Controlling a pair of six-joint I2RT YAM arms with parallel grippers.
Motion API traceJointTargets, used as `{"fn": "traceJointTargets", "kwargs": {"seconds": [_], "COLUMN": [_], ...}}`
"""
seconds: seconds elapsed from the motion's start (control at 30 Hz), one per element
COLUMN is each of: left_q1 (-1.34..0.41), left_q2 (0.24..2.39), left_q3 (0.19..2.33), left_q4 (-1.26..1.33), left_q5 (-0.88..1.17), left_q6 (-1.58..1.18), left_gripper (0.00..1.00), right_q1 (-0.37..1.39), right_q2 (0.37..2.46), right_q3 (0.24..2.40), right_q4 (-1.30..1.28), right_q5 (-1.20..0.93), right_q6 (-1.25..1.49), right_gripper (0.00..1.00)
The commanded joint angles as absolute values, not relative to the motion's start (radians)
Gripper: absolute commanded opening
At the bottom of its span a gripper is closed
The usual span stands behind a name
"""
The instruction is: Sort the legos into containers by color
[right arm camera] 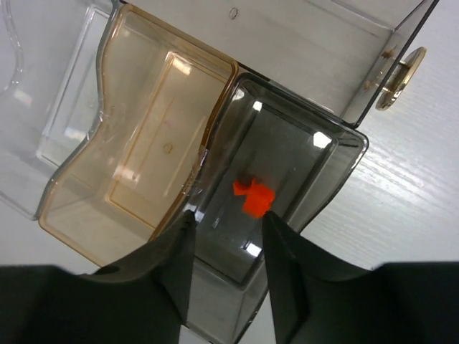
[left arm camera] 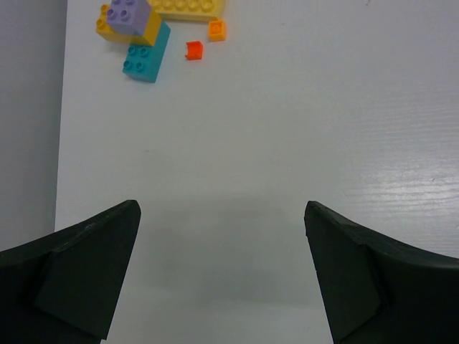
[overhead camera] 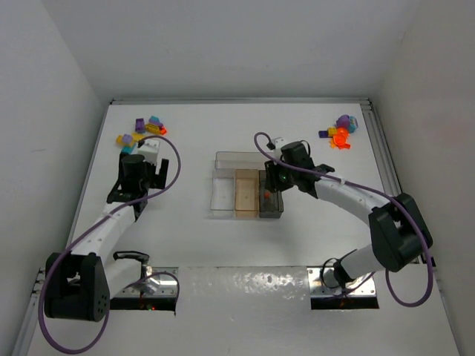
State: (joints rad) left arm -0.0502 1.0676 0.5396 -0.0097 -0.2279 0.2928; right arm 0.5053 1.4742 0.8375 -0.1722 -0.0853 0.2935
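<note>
The clear tray [overhead camera: 226, 159] sits mid-table with clear, tan and grey containers. My right gripper [right arm camera: 228, 218] hovers open over the grey container [right arm camera: 337, 154]. Two orange-red legos lie in it just past the fingertips, free of the jaws. The tan container [right arm camera: 143, 122] beside it holds nothing. My left gripper [left arm camera: 222, 215] stands wide open over bare table, with nothing between its fingers. Ahead of it lie a purple-on-yellow lego [left arm camera: 129, 14], a teal one [left arm camera: 145, 57] and two small orange ones [left arm camera: 193, 50]. In the top view the right gripper [overhead camera: 273, 182] is at the tray's right end.
A second cluster of legos [overhead camera: 341, 132], purple, yellow and translucent orange, lies at the far right near the table rail [overhead camera: 378, 148]. The left cluster [overhead camera: 141, 130] sits at the far left by the wall. The tray's wide section [right arm camera: 323, 36] lies beyond the narrow ones.
</note>
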Motion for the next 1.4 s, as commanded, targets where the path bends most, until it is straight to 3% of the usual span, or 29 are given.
{"fn": "traceJointTargets", "kwargs": {"seconds": [0.0, 0.07, 0.2, 0.33, 0.4, 0.5, 0.63, 0.73, 0.97, 1.37], "left_q1": [-0.040, -0.038, -0.038, -0.040, -0.040, -0.038, -0.040, -0.040, -0.040, -0.040], "left_q2": [1.043, 1.042, 1.046, 1.055, 1.065, 1.075, 1.088, 1.095, 1.161, 1.284], "left_q3": [0.541, 0.541, 0.543, 0.548, 0.552, 0.554, 0.549, 0.551, 0.600, 0.683], "left_q4": [0.037, 0.037, 0.035, 0.034, 0.035, 0.043, 0.057, 0.060, 0.025, 0.035], "left_q5": [-0.229, -0.226, -0.218, -0.218, -0.218, -0.215, -0.216, -0.224, -0.264, -0.288], "left_q6": [0.285, 0.285, 0.284, 0.285, 0.287, 0.290, 0.295, 0.296, 0.311, 0.344], "left_gripper": [0.97, 0.97, 0.97, 0.97, 0.97, 0.97, 0.97, 0.97, 0.97, 0.97], "right_q1": [0.506, 0.506, 0.505, 0.492, 0.421, 0.255, 0.016, -0.063, -0.135, -0.199], "right_q2": [1.447, 1.459, 1.477, 1.479, 1.503, 1.566, 1.699, 1.813, 2.066, 2.180], "right_q3": [0.860, 0.889, 0.942, 1.028, 1.124, 1.251, 1.385, 1.405, 1.572, 1.618], "right_q4": [-0.153, -0.169, -0.218, -0.253, -0.296, -0.353, -0.439, -0.430, -0.488, -0.446], "right_q5": [-0.080, -0.075, -0.068, 0.074, 0.116, 0.088, 0.080, 0.147, 0.199, 0.215], "right_q6": [0.270, 0.252, 0.232, 0.273, 0.352, 0.489, 0.583, 0.523, 0.425, 0.399], "right_gripper": [0.43, 0.50, 0.51, 0.41, 0.34, 0.47, 0.48, 0.47, 0.44, 0.38]}}
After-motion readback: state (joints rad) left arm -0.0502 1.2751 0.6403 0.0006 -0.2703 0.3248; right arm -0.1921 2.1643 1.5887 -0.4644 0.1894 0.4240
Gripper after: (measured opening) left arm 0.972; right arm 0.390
